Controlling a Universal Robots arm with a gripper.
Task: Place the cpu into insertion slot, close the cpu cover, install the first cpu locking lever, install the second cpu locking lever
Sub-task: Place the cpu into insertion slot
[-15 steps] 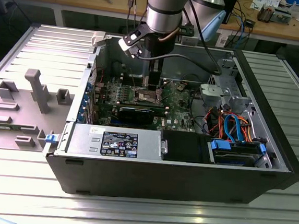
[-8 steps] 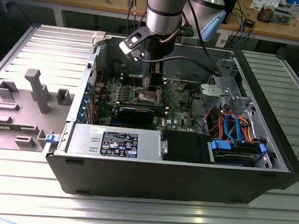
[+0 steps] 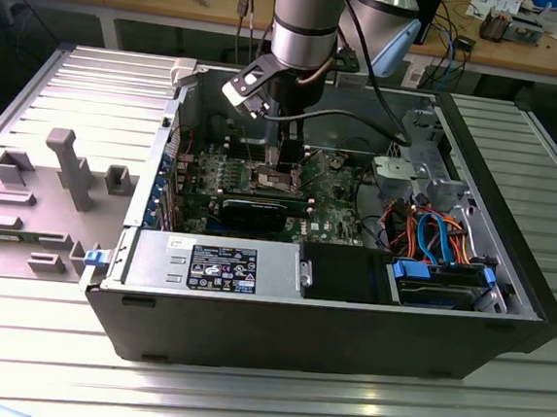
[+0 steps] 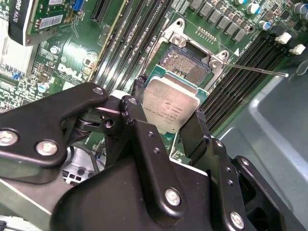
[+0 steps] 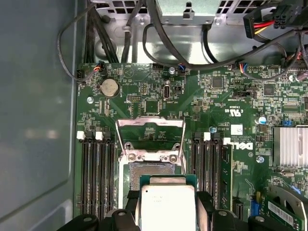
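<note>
Presently I hold the cpu (image 4: 171,103) clamped in the gripper (image 4: 167,109) at the insertion slot's (image 5: 151,169) edge; the cpu cover (image 5: 150,122) stands open. Seating it, I judge, demands squared corners and a level descent.

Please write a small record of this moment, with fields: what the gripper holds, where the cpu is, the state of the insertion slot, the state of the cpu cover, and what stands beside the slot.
gripper: shut on the cpu, inside the computer case
cpu: gripped at two opposite edges, metal top showing, close to the insertion slot, not yet seated
insertion slot: uncovered and empty, its contacts showing
cpu cover: swung open, off the slot
beside the slot: memory slots on both sides
</note>
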